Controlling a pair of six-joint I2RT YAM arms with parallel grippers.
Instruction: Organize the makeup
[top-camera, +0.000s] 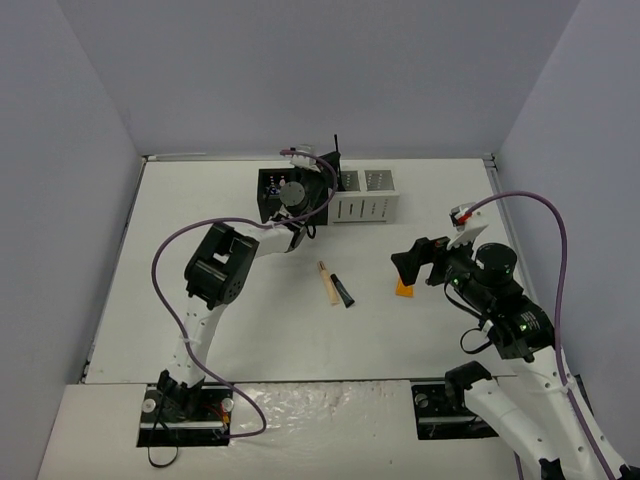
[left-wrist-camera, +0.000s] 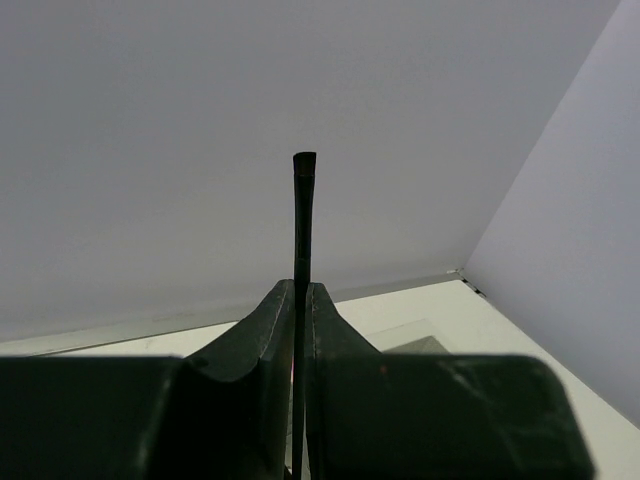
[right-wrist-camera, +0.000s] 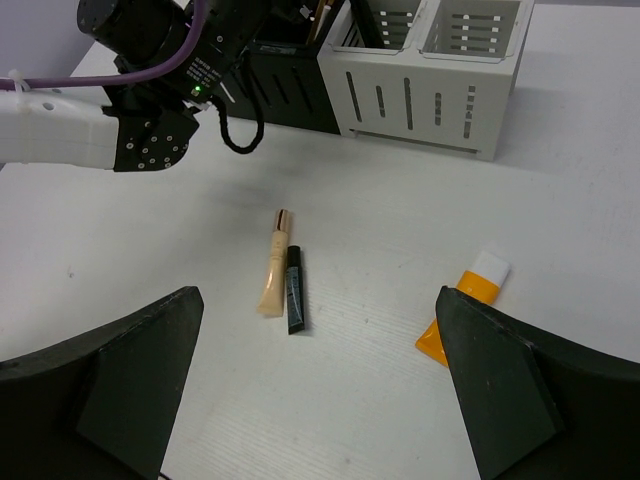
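Fingers (left-wrist-camera: 262, 338) of left gripper (left-wrist-camera: 301, 300) pinched on thin black pencil (left-wrist-camera: 303, 220), pointing straight up, close by black slotted box (top-camera: 267, 193). Right gripper (right-wrist-camera: 318, 300) wide apart, nearer flat orange tube (right-wrist-camera: 466, 298).

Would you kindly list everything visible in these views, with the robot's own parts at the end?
black stick: one, black, upright in the left jaws
tan tube: one, tan, mid-table
black tube: one, black, right beside the tan tube
orange tube: one, orange, white cap, near the right jaws
black organizer: one, black, far side
white organizer: one, white, adjoining the black one
left arm: jaws shut on the stick
right arm: jaws open, empty
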